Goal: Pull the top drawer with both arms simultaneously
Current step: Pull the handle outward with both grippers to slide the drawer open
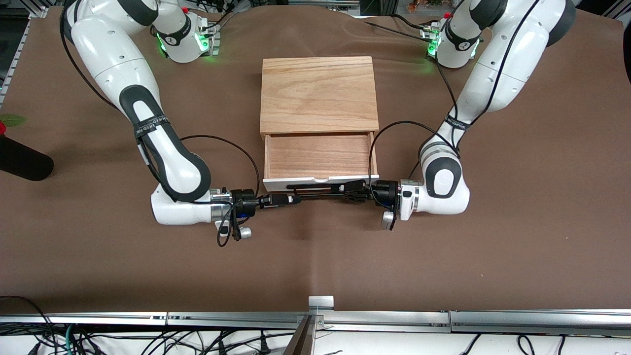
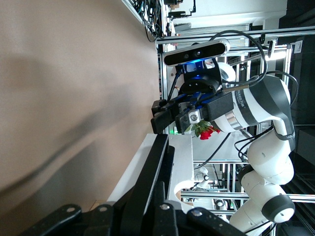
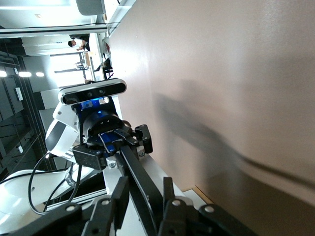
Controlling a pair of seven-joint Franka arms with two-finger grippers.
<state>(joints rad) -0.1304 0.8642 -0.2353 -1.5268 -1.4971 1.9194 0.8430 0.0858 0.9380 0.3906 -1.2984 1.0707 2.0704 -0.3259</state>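
The light wooden box [image 1: 318,93] stands mid-table. Its top drawer [image 1: 318,155] is pulled out toward the front camera, and its wood interior is bare. The black wire handle [image 1: 320,186] runs along the white front panel [image 1: 276,183]. My left gripper [image 1: 351,191] is opening around the handle at the left arm's end. My right gripper [image 1: 295,199] is opening around it at the right arm's end. In the left wrist view the handle [image 2: 150,172] runs between my left gripper's [image 2: 147,189] fingers. In the right wrist view the handle [image 3: 135,164] runs between my right gripper's [image 3: 145,179] fingers.
A black object with a red flower [image 1: 22,160] lies at the right arm's end of the brown table. A metal rail [image 1: 320,301] runs along the table edge nearest the front camera. The lower drawer is hidden under the top one.
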